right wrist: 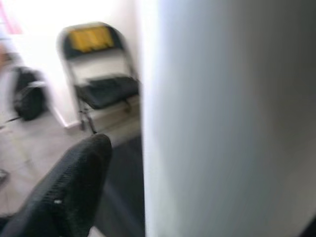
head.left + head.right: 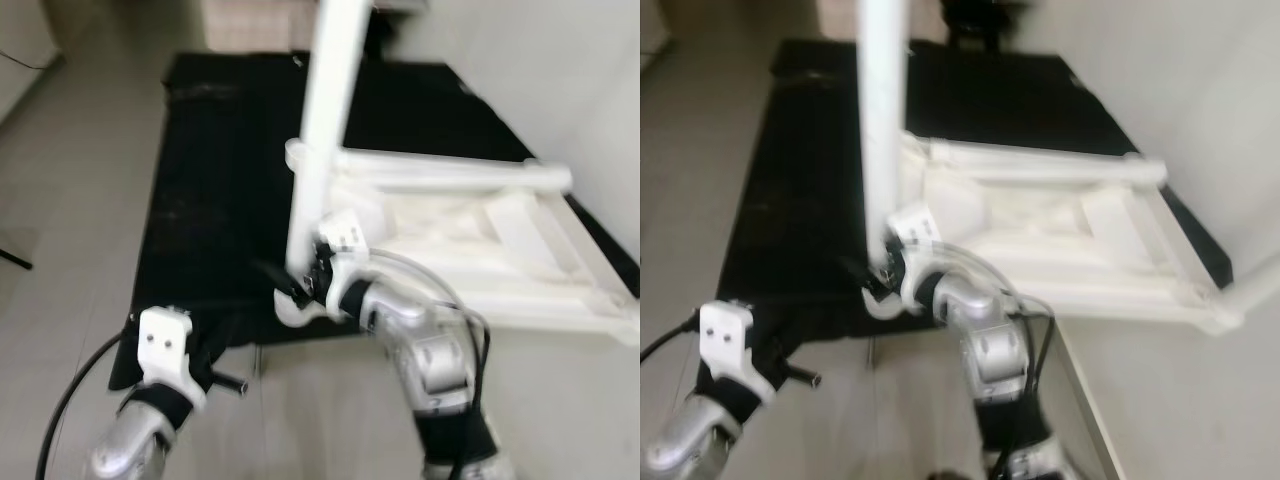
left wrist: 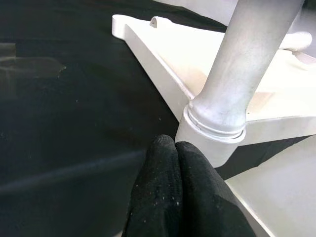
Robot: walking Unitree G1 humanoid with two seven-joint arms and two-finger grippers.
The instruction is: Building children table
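A white children's table lies upside down on a black mat. One white leg stands upright in the socket at the table's near left corner. My right gripper is open around this leg just above the socket; one black finger shows beside the leg, the other is hidden behind it. My left gripper hangs low over the mat, shut and empty, its tips a little short of the socket. Another white leg lies along the table's far edge.
A pale wall runs along the right, close to the table. A black folding chair with a yellow patch stands beyond the mat. A black cable trails from my left arm. Light tiled floor lies to the left.
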